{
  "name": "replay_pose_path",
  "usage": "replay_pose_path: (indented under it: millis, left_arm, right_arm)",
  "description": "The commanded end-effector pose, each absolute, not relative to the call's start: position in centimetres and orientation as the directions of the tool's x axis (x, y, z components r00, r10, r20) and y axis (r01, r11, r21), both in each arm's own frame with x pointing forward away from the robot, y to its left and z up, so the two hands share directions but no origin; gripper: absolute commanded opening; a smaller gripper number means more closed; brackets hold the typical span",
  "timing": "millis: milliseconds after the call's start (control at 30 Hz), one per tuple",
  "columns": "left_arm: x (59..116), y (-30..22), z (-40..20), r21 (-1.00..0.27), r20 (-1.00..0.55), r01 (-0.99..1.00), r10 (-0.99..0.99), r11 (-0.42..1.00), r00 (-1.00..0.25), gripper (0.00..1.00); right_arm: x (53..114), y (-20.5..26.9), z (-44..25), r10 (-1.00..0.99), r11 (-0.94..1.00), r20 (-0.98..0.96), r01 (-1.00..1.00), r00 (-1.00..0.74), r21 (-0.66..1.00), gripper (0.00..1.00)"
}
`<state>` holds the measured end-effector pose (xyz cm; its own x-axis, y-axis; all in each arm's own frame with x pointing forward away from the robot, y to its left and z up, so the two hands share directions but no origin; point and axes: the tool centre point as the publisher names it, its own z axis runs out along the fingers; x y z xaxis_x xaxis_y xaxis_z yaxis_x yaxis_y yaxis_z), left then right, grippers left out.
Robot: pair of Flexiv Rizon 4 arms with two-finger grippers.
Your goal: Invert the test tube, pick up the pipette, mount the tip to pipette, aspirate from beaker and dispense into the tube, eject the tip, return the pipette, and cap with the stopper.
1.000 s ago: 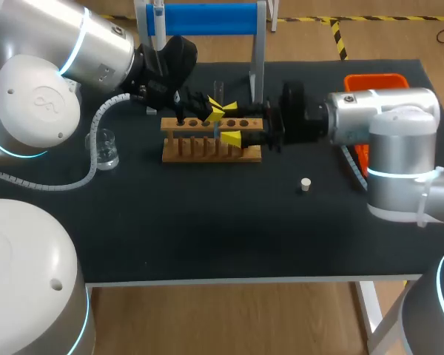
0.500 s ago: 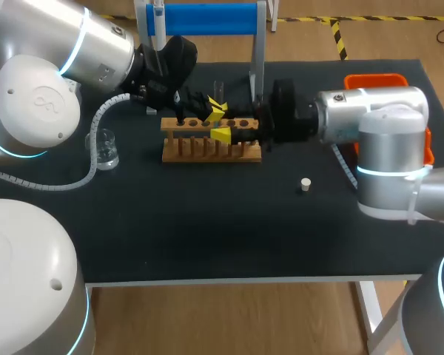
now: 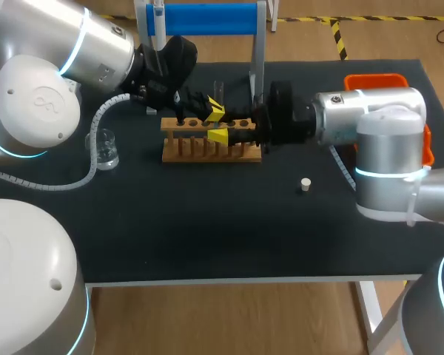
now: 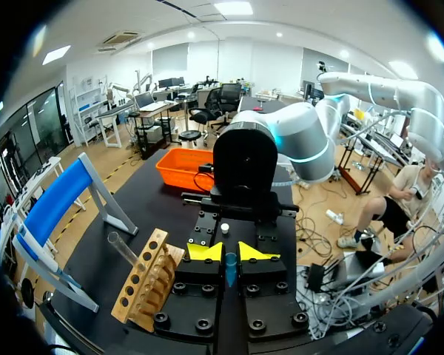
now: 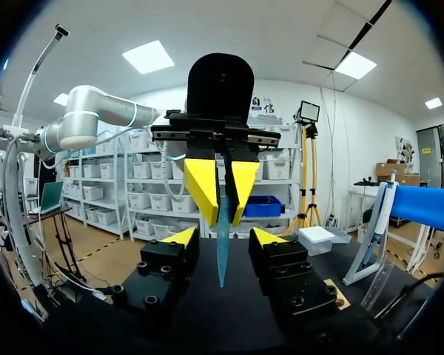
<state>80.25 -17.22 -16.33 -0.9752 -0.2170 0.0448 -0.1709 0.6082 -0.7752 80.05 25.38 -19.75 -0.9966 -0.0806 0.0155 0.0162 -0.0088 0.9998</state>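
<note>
My left gripper (image 3: 216, 109) hangs over the wooden rack (image 3: 211, 144), shut on a slim blue pipette tip (image 4: 230, 270). My right gripper (image 3: 220, 135) faces it from the right, just above the rack. In the right wrist view the tip (image 5: 222, 244) hangs point-down from the left gripper (image 5: 222, 194) into the gap of my right gripper (image 5: 223, 238). That gripper is open, with a gap on each side of the tip. A white stopper (image 3: 305, 185) lies on the mat to the right. A glass beaker (image 3: 106, 149) stands at the left. The pipette (image 3: 158, 21) hangs on the blue stand (image 3: 207, 18).
An orange bin (image 3: 381, 80) sits at the back right, partly behind my right arm. A clear tube (image 4: 122, 248) stands in a hole near the rack's middle. Black mat (image 3: 222, 229) covers the table, bare in front of the rack.
My right arm has moved left towards the left gripper, and its fingers have narrowed around the hanging blue tip. The left arm has kept still with the tip.
</note>
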Motion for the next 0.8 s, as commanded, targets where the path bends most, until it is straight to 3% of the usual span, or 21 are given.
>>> replay_pose_path:
  millis: [33,267,367,600,633,667,700,800]
  left_arm:
    - [80.27,-17.17,-16.24,-0.772,0.047,-0.173,-0.216,0.611,-0.975,0.00]
    - [80.27,-17.17,-16.24,-0.772,0.047,-0.173,-0.216,0.611,-0.975,0.00]
    - [80.27,-17.17,-16.24,-0.772,0.047,-0.173,-0.216,0.611,-0.975,0.00]
    - [80.27,-17.17,-16.24,-0.772,0.047,-0.173,-0.216,0.611,-0.975,0.00]
    - [80.27,-17.17,-16.24,-0.772,0.047,-0.173,-0.216,0.611,-0.975,0.09]
    - [80.27,-17.17,-16.24,-0.772,0.047,-0.173,-0.216,0.611,-0.975,0.59]
    - [80.27,-17.17,-16.24,-0.772,0.047,-0.173,-0.216,0.611,-0.975,1.00]
    - [80.27,-17.17,-16.24,-0.772,0.047,-0.173,-0.216,0.611,-0.975,1.00]
  right_arm:
    - [79.95,25.44,-19.67,-0.079,-0.007,0.013,0.014,-0.997,1.000,0.39]
    - [79.84,25.37,-19.57,-0.080,-0.010,0.010,0.011,-0.997,1.000,0.18]
    - [79.80,25.33,-19.57,-0.081,-0.011,0.009,0.010,-0.997,1.000,0.00]
    - [79.66,25.25,-19.55,-0.084,-0.013,0.007,0.008,-0.996,1.000,0.00]
    - [79.64,25.22,-19.55,-0.085,-0.013,0.007,0.008,-0.996,1.000,0.00]
    - [79.62,25.16,-19.56,-0.084,-0.013,0.008,0.009,-0.996,1.000,0.00]
    - [79.59,25.07,-19.58,-0.084,-0.013,0.008,0.009,-0.996,1.000,0.00]
    - [79.48,24.53,-19.68,-0.082,-0.013,0.008,0.009,-0.997,1.000,0.00]
